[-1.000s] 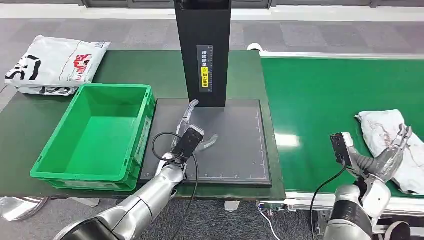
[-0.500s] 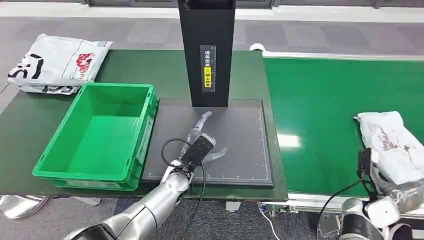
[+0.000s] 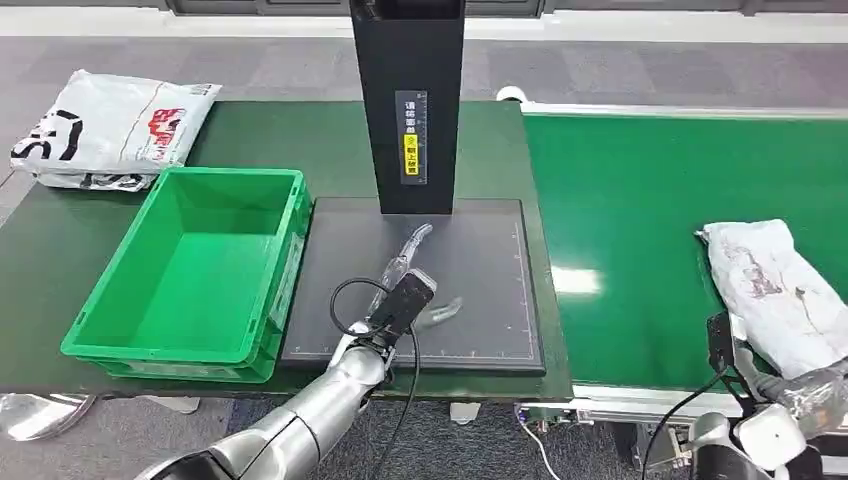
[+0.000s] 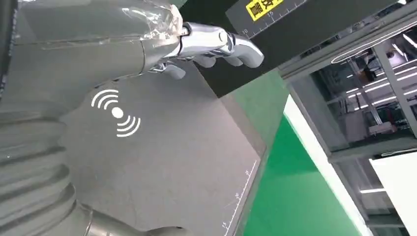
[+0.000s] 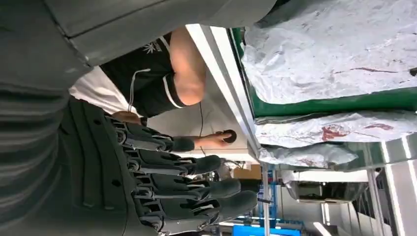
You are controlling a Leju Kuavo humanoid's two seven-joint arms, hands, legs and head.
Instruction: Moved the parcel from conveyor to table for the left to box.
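Parcel (image 3: 775,295) on conveyor (image 3: 640,210); markings illegible

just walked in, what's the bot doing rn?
Nothing is being held. The parcel lies on the green conveyor. The right robot hand is off the belt's near edge, fingers apart and empty. The left robot hand hovers open over the dark scanner pad on the table, beside the empty green crate. Another parcel sits at the table's far left corner.
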